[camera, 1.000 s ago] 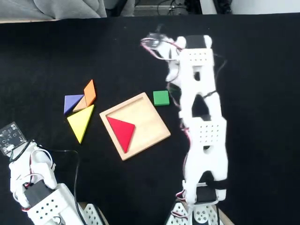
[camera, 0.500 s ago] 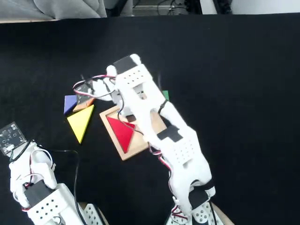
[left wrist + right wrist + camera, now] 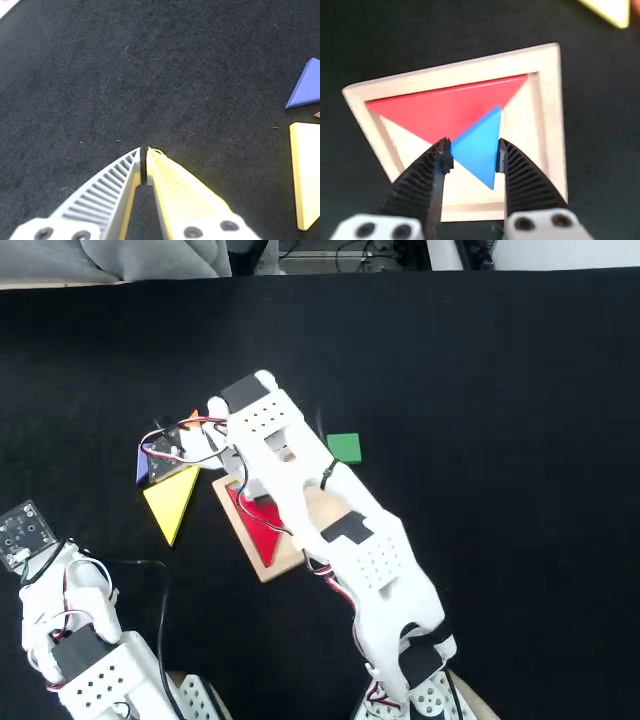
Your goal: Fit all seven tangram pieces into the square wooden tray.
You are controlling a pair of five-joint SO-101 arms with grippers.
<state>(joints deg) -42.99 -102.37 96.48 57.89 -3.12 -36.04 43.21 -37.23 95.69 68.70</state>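
**Black tabletop, right arm stretched over the tray**

Black cloth tabletop point(image 3: 520, 490), with the wooden tray point(image 3: 288, 558) near the middle, sitting at an angle. A red triangle point(image 3: 262, 523) lies flat inside it, long edge along one wall.

The right arm point(image 3: 330, 530) reaches across the tray. The right end effector point(image 3: 472, 149) is pinching a blue triangle point(image 3: 479, 156) over the tray floor. One corner overlaps the red piece in the wrist view; can't tell if it touches down.

Outside the tray:
- Green square point(image 3: 344, 447) just beside the far corner.
- Yellow triangle point(image 3: 172, 500) just beside the tray, on the left in the high view.
- Purple triangle point(image 3: 306, 85) near the yellow one.

The left arm point(image 3: 75, 640) sits at the near left edge. The left end effector point(image 3: 145, 152) is pressed together, holding nothing, over bare cloth.
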